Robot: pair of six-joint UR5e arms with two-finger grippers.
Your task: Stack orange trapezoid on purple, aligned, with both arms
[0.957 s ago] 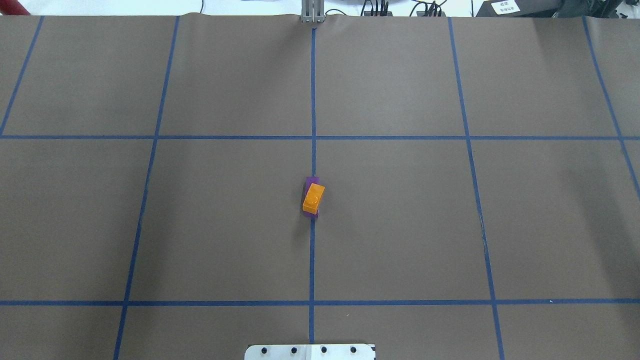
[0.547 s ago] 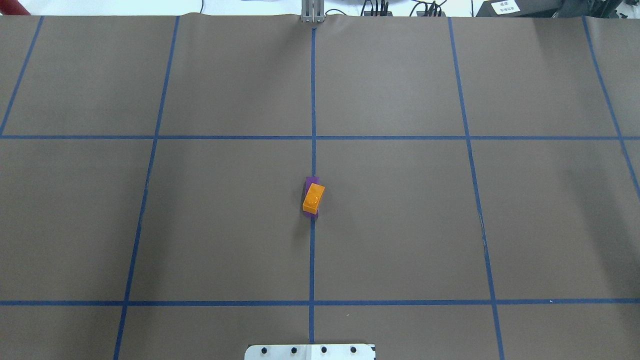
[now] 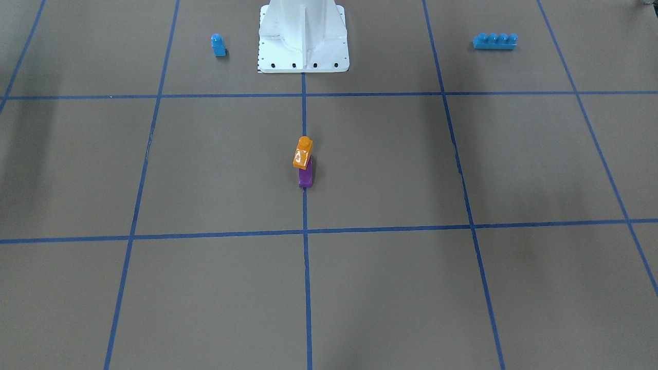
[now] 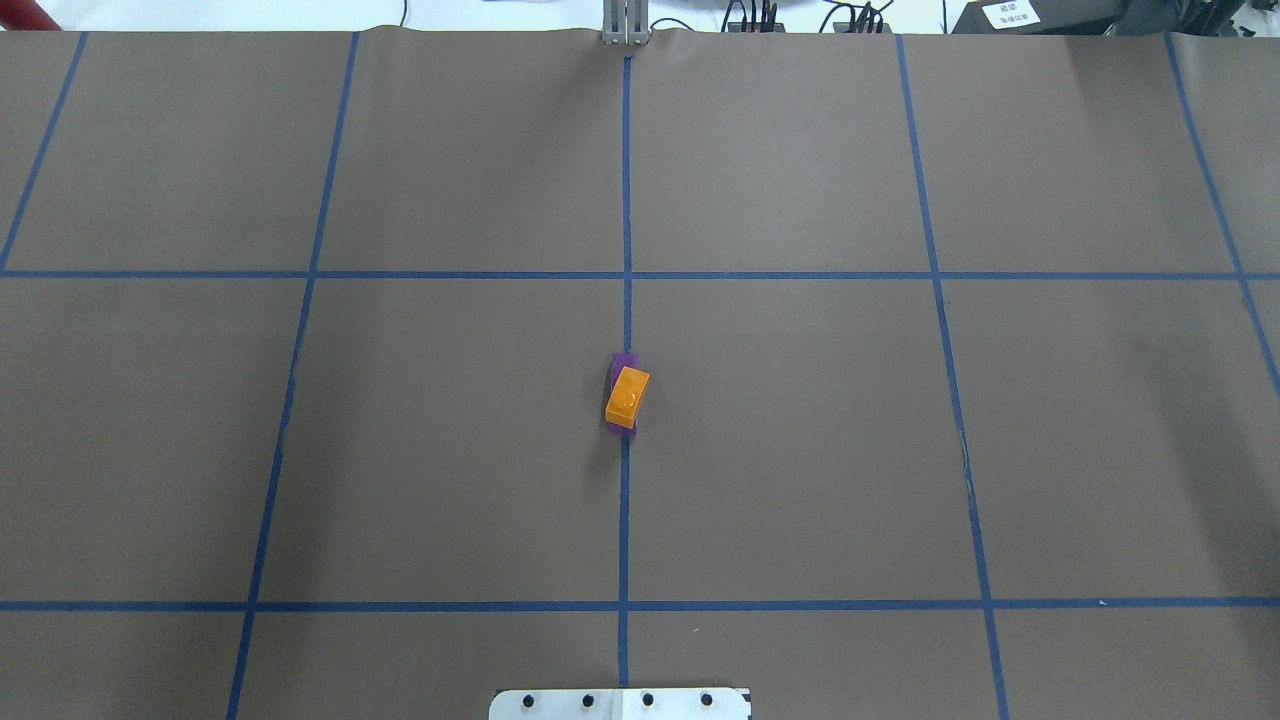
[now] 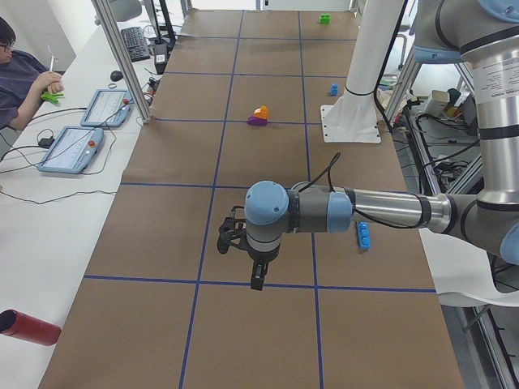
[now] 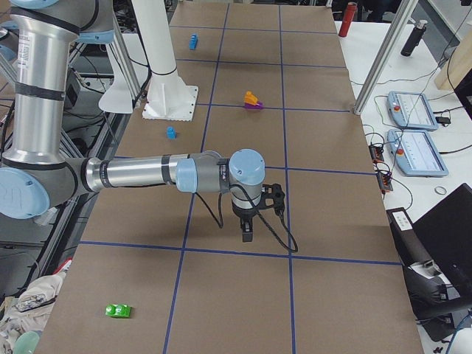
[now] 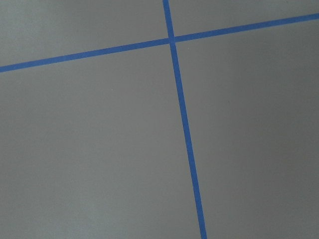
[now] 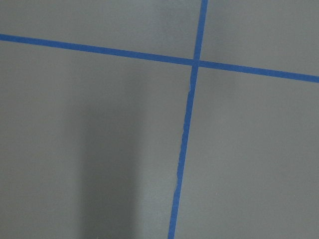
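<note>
From my console I see the orange trapezoid (image 4: 627, 397) sitting on top of the purple block (image 4: 625, 359), stud upward, in the middle of the surface (image 4: 800, 450). The stack stands on the centre blue tape line (image 4: 626, 200), straight out from the white pedestal (image 3: 303, 36). The 2 blocks do not line up. From overhead the orange 1 is twisted against the purple 1, so purple shows past its far end and along its near left corner. In the front-facing view the orange block overhangs the purple toward that view's left.

Neither arm touches the stack. The left arm (image 5: 381, 209) reaches out near its own end of the surface, with the left pincer (image 5: 256, 278) pointing down high above the brown paper, well apart from the blocks. The right arm (image 6: 140, 173) does the same at the opposite end, its right pincer (image 6: 247, 234) hanging over a tape line. Both pincers show only in the side views, so I cannot tell whether either is released or clenched. Each wrist camera shows only brown paper and a crossing of blue tape.

A small blue block (image 3: 218, 45) and a long blue brick (image 3: 495, 41) lie on either side of the pedestal. A green block (image 6: 118, 310) lies near the right end.
</note>
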